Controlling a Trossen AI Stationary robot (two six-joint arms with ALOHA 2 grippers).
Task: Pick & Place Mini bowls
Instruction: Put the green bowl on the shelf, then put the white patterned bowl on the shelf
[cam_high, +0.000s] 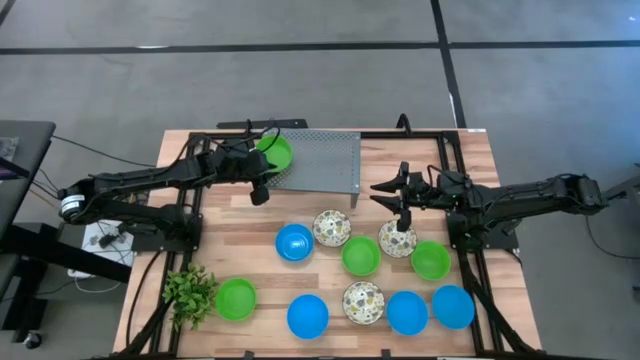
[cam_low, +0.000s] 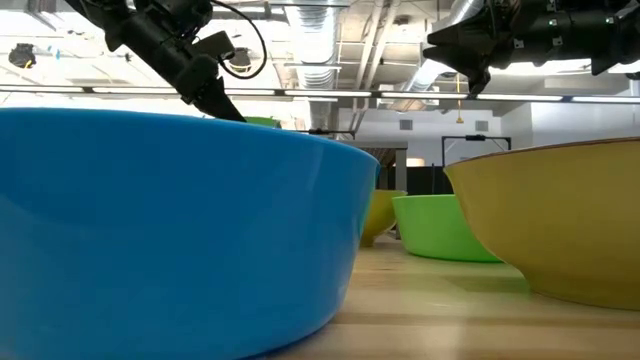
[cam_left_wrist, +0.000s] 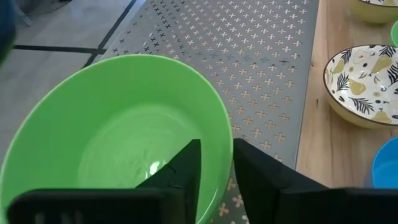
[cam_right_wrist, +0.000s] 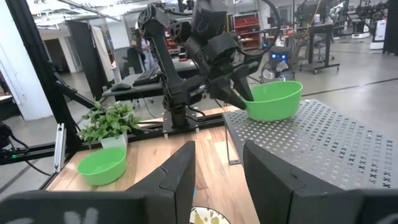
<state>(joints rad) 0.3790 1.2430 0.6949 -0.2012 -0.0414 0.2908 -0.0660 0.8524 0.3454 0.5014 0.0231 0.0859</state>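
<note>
the left gripper (cam_left_wrist: 216, 171) sits at the rim of a green bowl (cam_left_wrist: 118, 137), 1 finger (cam_left_wrist: 180, 168) inside the bowl and the other outside. the fingers straddle the rim with a narrow gap, and i cannot tell whether they press on it or have let go. under the bowl lies a perforated metal tray (cam_high: 325, 160), with the bowl at the tray's corner nearest the left arm. in the right wrist view the same bowl (cam_right_wrist: 270, 99) stands on the tray (cam_right_wrist: 323, 143) with the left gripper (cam_right_wrist: 239, 93) at its near rim.

beyond the tray, on the wooden table (cam_high: 260, 260), the other bowls are spread out: a patterned white bowl (cam_high: 331, 228) and a blue bowl (cam_high: 295, 242) just beside each other near the tray's edge, then a green bowl (cam_high: 360, 256), and further off a green bowl (cam_high: 236, 298) next to a small leafy plant (cam_high: 190, 295).

the right gripper (cam_high: 402, 212) hangs above another patterned bowl (cam_high: 397, 240), its fingers parted and holding nothing. a green bowl (cam_high: 431, 260) lies just beside that one, with 3 blue bowls and a patterned bowl (cam_high: 363, 302) in the row past it.
</note>
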